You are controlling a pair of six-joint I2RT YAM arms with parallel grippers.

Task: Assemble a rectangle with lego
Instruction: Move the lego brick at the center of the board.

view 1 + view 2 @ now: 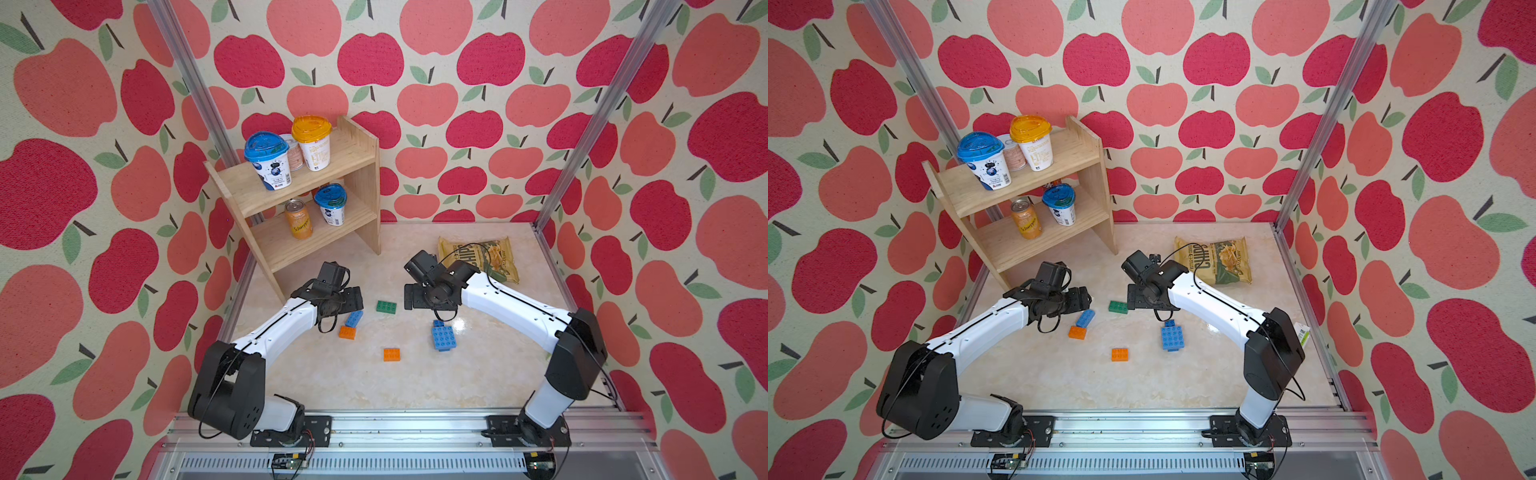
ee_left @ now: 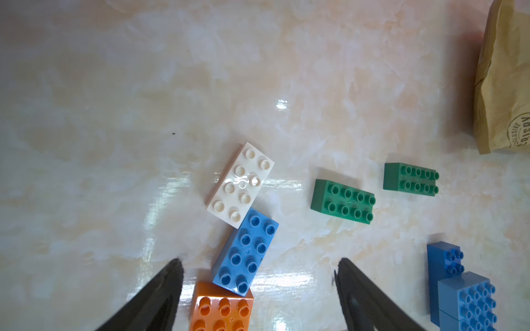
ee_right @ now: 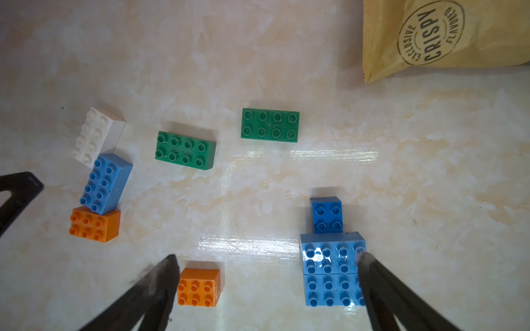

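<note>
Both the right claw (image 3: 266,255) and the left claw (image 2: 258,260) gape wide and empty above lego bricks (image 3: 185,150) lying loose on the worktop (image 2: 114,114), and since the left claw straddles a blue brick (image 2: 246,252) touching a white brick (image 2: 241,184) and an orange brick (image 2: 222,308), closing skewed may well shove those neighbours away.

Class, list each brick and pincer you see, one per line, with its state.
left pincer: open, empty.
right pincer: open, empty.
white brick: studs up, touching pale blue brick.
pale blue brick: studs up, touching orange brick.
lone orange brick: studs up.
green bricks: studs up, apart.
blue block: bricks joined, studs up.
</note>
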